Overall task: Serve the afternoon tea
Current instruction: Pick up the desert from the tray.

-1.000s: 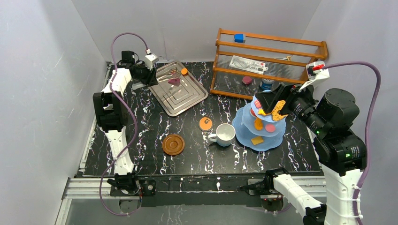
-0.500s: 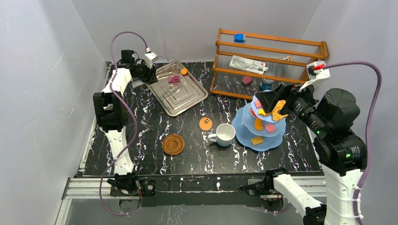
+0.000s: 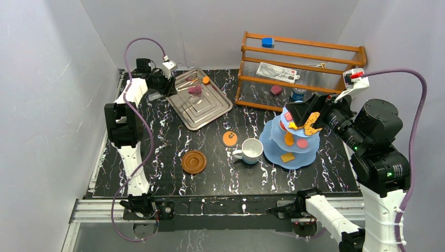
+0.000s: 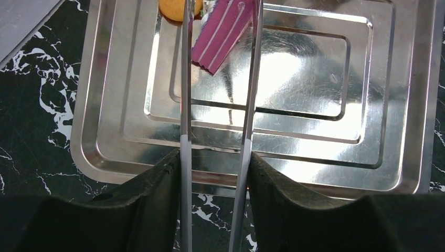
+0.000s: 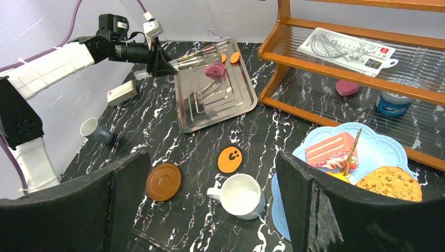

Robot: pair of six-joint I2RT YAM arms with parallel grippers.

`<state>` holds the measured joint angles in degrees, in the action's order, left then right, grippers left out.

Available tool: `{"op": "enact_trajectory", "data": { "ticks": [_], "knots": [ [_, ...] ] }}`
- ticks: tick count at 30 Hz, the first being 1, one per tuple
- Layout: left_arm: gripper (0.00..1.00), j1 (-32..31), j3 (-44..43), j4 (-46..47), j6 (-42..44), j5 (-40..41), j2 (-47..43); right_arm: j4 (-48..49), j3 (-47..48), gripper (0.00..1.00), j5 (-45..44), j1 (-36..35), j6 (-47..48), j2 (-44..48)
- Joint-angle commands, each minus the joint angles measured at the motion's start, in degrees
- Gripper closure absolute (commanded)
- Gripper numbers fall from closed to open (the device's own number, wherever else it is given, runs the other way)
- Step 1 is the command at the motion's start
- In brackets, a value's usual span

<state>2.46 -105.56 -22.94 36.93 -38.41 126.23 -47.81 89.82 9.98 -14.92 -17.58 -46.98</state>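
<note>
two arms share the serving. at left, your left gripper (image 4: 214, 163) has its fingers pressed in on the arms of the metal tongs (image 4: 184, 94), pinching a magenta cake slice (image 4: 223, 31) between the tips, well ahead of the fingertips. it seems to be raised just off the silver tray (image 4: 84, 131). the tongs likely lend reach and a gentler hold. an orange pastry (image 4: 176, 8) sits beyond the slice, left of the tong tips. a brown saucer (image 3: 193, 161) and white mug (image 3: 252, 150) stand apart, not yet paired. at right, your right gripper (image 5: 211, 168) hangs spread wide, holding nothing. the light-blue stand (image 5: 383, 149) is beyond its right finger, its top tier bearing a pink layer cake (image 5: 330, 150) and a cookie (image 5: 391, 184).
</note>
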Motion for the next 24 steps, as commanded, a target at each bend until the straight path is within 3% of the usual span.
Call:
{"op": "enact_trajectory", "data": {
  "ticks": [1,15,24],
  "knots": [
    [0.56,0.27,-0.33,-0.46,1.40,-3.22,-3.19,3.36,2.37,0.01,-0.39,0.04,0.88,-0.14],
    [0.60,0.25,-0.52,-0.35,0.91,-2.97,-4.00,4.40,1.63,0.01,0.13,0.02,0.67,-0.56],
    [0.61,0.17,4.40,-1.02,-1.34,-4.79,-7.57,4.35,1.62,0.01,-0.10,0.05,0.71,0.37]
  ]
}}
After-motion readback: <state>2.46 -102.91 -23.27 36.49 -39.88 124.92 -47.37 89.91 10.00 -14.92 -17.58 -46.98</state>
